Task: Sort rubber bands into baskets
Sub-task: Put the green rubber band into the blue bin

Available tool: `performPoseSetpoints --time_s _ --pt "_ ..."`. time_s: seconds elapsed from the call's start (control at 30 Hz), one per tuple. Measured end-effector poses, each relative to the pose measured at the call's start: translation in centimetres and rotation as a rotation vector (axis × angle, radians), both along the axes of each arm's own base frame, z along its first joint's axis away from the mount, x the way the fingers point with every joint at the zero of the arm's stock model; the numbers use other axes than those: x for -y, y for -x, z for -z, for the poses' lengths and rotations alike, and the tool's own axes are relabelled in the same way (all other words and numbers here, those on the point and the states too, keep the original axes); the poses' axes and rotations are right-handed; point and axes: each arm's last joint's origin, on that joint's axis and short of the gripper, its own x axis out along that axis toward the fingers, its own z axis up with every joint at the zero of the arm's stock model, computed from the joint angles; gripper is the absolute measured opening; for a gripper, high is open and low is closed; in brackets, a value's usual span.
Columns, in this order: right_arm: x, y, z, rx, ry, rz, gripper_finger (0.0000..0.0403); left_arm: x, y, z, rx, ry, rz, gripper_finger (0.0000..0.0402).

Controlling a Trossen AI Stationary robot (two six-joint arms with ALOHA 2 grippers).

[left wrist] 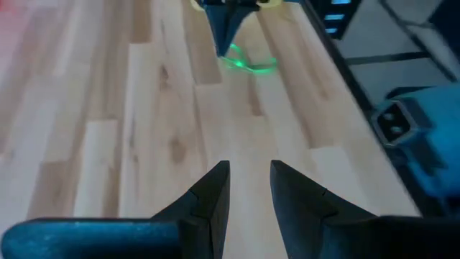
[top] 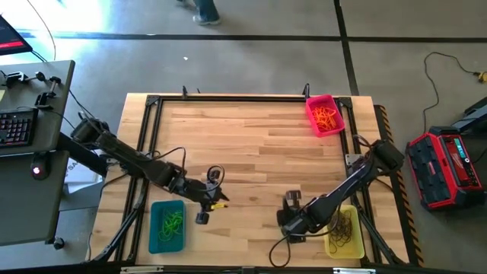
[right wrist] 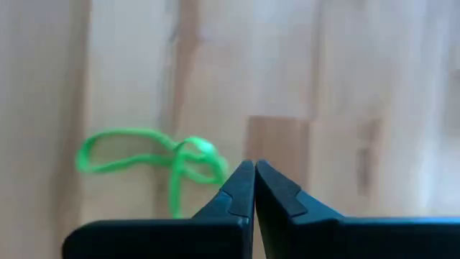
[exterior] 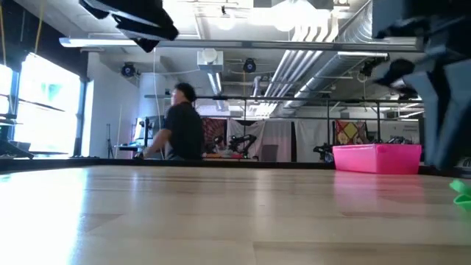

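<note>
A pale plank worktop in a workshop carries three baskets — pink, teal, yellow — right hand closed, left hand parted, empty.

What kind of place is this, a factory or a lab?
Probably a robotics lab or workshop. Bare ducts run across an open ceiling, a wooden table stands on a concrete floor, and a keyboard sits on a desk beside it.

grey concrete floor, bright windows, ceiling ducts
</note>
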Motion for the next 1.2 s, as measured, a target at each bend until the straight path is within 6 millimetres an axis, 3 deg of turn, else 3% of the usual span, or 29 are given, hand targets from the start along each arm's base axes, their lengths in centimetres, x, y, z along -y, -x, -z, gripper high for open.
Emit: performPoseSetpoints --time_s 0.2,0.43,0.87,1.07,1.2 --pt "-0.1 -0.3 -0.6 0.095 0.095 0.038 0.0 0.2 -1.3 1.6 0.017 -0.084 -0.036 0.0103" --pt "-0.3 0.0 -0.4 0.015 -0.045 0.118 0.0007 -0.4 -2.7 3.6 -0.015 -0.1 -0.071 0.012" --pt "-0.1 0.6 0.5 -0.058 -0.075 0.098 0.0111 -1.3 -3.2 3.6 -0.005 -0.09 -0.097 0.0122" --pt "0.4 1.0 2.4 -0.058 -0.114 0.095 0.0112 -1.3 -3.2 3.6 -0.005 -0.09 -0.097 0.0122" --pt "0.4 0.9 2.4 -0.048 -0.121 0.086 0.0075 -1.2 -3.2 3.6 -0.005 -0.09 -0.096 0.0122"
